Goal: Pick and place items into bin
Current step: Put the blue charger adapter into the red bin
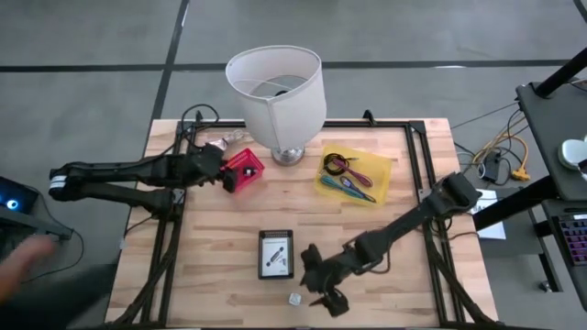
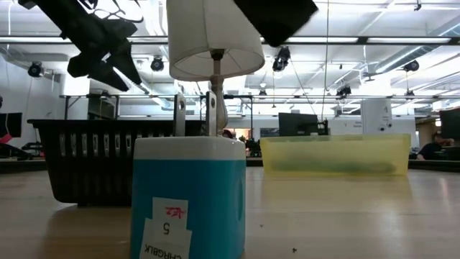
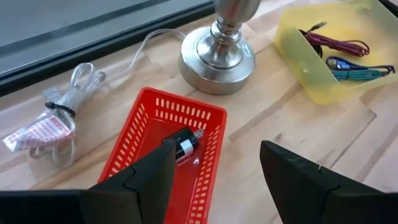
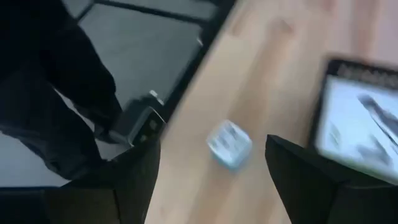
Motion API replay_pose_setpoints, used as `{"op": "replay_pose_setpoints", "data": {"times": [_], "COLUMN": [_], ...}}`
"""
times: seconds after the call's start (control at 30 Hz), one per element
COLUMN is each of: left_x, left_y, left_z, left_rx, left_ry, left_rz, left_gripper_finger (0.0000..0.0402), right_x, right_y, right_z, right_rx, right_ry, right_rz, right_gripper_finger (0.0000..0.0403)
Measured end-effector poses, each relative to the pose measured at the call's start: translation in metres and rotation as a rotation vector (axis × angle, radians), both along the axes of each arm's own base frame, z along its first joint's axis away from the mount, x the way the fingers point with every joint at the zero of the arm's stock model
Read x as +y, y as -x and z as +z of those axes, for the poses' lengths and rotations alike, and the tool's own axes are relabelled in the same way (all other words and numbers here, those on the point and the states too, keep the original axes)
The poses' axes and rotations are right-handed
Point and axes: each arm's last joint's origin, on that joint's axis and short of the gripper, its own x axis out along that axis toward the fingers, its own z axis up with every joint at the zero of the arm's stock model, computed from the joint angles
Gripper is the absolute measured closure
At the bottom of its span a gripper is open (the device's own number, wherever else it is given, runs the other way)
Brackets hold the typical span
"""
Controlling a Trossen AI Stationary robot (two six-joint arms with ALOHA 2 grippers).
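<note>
Meanwhile right hand [image 1: 323, 300] hovers spread beside white cube [image 1: 295, 299], left hand [image 1: 223, 174] spread over red basket [image 1: 244, 170]

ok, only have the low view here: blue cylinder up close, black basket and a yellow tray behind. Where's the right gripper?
Observer: Right gripper is at the near edge of the table, jaws open, over a small pale cube.
Operator: Anything else by it?
Observer: A white printed card in a black basket lies flat just beyond the cube.
Operator: Left arm?
Observer: Left gripper sits over a red basket beside the lamp base, jaws open. A small dark cylinder lies in that basket.
Operator: Yellow tray contents?
Observer: The yellow tray holds a purple cable and a blue and teal one.
</note>
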Motion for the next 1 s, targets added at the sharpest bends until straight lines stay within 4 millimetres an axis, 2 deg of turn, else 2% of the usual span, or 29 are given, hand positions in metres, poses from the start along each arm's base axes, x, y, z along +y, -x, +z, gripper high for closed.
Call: {"op": "replay_pose_setpoints", "data": {"times": [0.13,0.43,0.7,1.0], "left_x": [0.000,0.000,0.000,0.000], "left_y": [-0.002,-0.006,-0.009,-0.014], "left_z": [-0.003,-0.008,-0.011,-0.016], "left_rx": [0.014,0.032,0.049,0.086], "left_ry": [0.011,0.036,0.044,0.045], "left_rz": [-0.009,-0.023,-0.027,-0.027], "left_gripper_finger": [0.0184,0.0184,0.0184,0.0184], "right_x": [0.013,0.017,0.011,0.005], "right_y": [-0.005,-0.018,-0.025,-0.031], "right_z": [-0.020,-0.056,-0.073,-0.074], "right_rx": [-0.047,-0.061,-0.046,-0.123], "right_ry": [0.046,0.088,0.107,0.181], "right_rz": [0.057,0.088,0.083,0.159], "right_gripper_finger": [0.0124,0.0087,0.0061,0.0074]}}
